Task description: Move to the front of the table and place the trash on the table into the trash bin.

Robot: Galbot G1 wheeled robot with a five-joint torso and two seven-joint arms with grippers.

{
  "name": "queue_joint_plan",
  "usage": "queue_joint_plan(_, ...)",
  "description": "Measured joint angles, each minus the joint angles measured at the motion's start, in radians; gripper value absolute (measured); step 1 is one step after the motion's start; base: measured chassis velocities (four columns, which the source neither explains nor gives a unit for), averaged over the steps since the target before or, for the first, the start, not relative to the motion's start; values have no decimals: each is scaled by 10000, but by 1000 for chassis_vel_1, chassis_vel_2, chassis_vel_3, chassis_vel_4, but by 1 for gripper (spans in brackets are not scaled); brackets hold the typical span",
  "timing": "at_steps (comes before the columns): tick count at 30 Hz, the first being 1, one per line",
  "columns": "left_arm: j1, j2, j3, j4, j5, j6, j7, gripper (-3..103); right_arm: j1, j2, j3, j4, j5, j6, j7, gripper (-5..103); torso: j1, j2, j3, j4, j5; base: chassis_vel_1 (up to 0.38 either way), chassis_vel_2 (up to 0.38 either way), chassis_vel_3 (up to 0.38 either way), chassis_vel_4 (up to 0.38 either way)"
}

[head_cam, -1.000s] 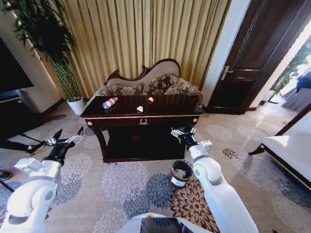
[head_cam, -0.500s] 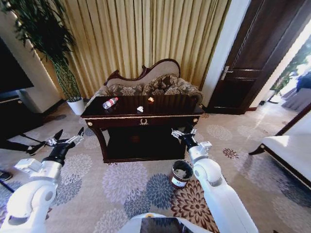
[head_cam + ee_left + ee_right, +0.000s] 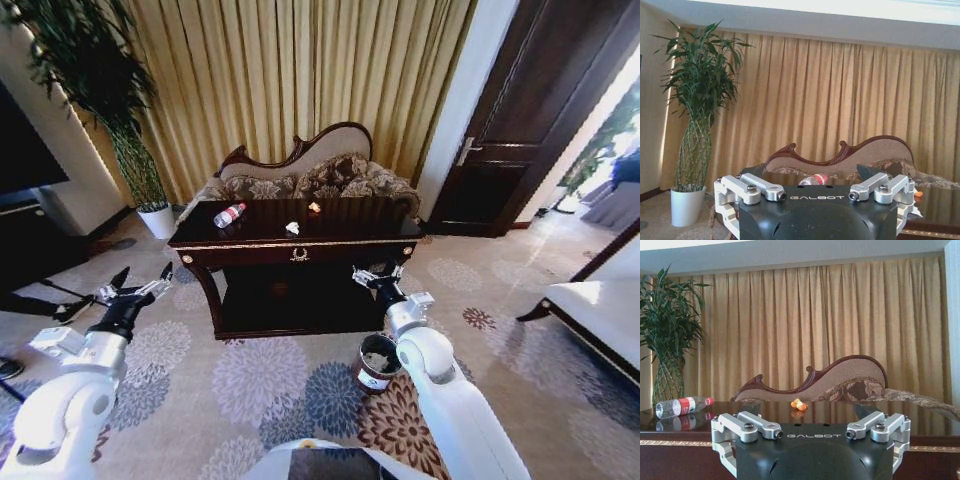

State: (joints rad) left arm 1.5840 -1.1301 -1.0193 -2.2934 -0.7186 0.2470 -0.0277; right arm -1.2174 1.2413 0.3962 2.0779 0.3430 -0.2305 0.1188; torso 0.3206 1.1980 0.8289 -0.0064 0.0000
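Ahead of me stands the bench [image 3: 300, 243], dark glossy wood with gold trim, a wreath emblem on its near face and a lower shelf beneath. On its top, toward the left, the bottle [image 3: 229, 214] lies on its side, red cap pointing right; a white paper scrap [image 3: 292, 228] sits near the middle, and the small orange bit [image 3: 314, 208] lies just beyond it, toward the far edge. Down on the carpet to my right, near the bench's right leg, the trash bin [image 3: 375, 363] stands upright, close beside my right forearm. I hold my right tool [image 3: 377, 277] up before the bench's right front, its fingers spread apart and empty. My left tool [image 3: 133, 287] hangs over the carpet, left of the bench and apart from it, fingers also spread with nothing between them.
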Motion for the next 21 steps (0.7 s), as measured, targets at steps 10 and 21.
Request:
queue_joint_plan(10, 19, -23, -6, 1, 1, -16, 25, 100, -41, 22, -2, -91, -165, 64, 0, 100, 0, 0, 0, -2, 1, -121, 139, 120, -132)
queue_joint_plan(21, 14, -19, -17, 53, 0, -32, 28, 100, -169, 26, -6, -11, -174, 69, -1, 100, 5, -3, 2, -1, 0, -156, 140, 160, -143)
